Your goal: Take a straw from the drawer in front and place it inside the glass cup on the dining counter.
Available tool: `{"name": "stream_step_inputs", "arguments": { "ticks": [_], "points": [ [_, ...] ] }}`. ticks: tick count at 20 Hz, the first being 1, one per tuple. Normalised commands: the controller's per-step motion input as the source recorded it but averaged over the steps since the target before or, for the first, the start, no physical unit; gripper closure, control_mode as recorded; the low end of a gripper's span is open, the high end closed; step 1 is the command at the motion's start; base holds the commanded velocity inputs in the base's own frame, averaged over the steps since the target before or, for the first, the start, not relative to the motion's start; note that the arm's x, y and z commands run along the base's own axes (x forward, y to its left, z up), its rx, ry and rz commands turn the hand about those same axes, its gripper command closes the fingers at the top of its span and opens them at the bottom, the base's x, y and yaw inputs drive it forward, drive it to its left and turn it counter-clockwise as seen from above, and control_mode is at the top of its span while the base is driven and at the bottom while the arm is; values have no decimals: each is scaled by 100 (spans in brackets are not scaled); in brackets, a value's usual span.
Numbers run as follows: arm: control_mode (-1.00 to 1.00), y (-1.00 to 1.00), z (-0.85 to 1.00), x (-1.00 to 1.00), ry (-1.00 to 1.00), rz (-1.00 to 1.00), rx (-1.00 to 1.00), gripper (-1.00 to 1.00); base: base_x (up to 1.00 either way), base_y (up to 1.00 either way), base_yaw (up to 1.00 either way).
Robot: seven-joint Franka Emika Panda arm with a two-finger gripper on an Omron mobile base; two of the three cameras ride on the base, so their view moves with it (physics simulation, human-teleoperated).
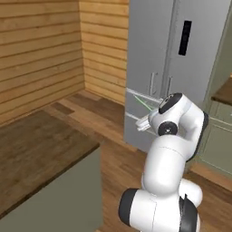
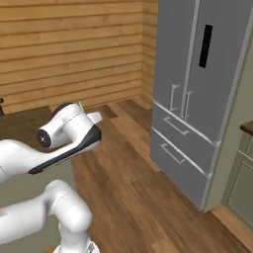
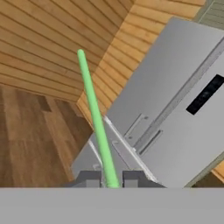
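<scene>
**Straw clamped in the jaws, arm raised before the fridge**

Nearest your hand camera, at the bottom centre of the frame, the two dark fingertips [image 3: 89, 178] of the gripper [image 3: 112, 179] stand close together with the straw [image 3: 95, 118] pinched between them. You can see the jaws closed on its lower end. From there the light green straw runs up and slightly left across the frame, ending in the upper left against the wooden plank wall [image 3: 39, 48]. It looks straight along the whole length you can see; whether the bent end is the one hidden in the jaws you cannot tell.

Behind the straw, the grey refrigerator [image 3: 175, 96] fills the right half of the hand view, tilted, with its dark display panel at the right and its pale handles near the centre. Wood floor [image 3: 30, 140] shows at the lower left.

In your left base view the white arm [image 1: 170, 154] rises from the lower right, and a thin green sliver of the straw [image 1: 146, 105] shows just left of the wrist, in front of the refrigerator's lower drawers. The dining counter [image 1: 36, 154] with its dark brown top and sage-green side sits in the lower left of that frame, well apart from the gripper.

In your right base view the arm [image 2: 59, 136] crosses the left side, with a short green tip of the straw [image 2: 80, 105] poking up beside the wrist, though it is faint there.
</scene>
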Motion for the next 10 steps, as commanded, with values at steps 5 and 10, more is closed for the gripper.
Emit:
{"name": "stream_step_inputs", "arguments": {
  "ticks": [5, 10],
  "points": [
    [100, 0, 0, 0, 0, 0, 0, 100, 100, -33, 36],
    [100, 0, 0, 0, 0, 0, 0, 100, 100, -40, 40]
  ]
}}
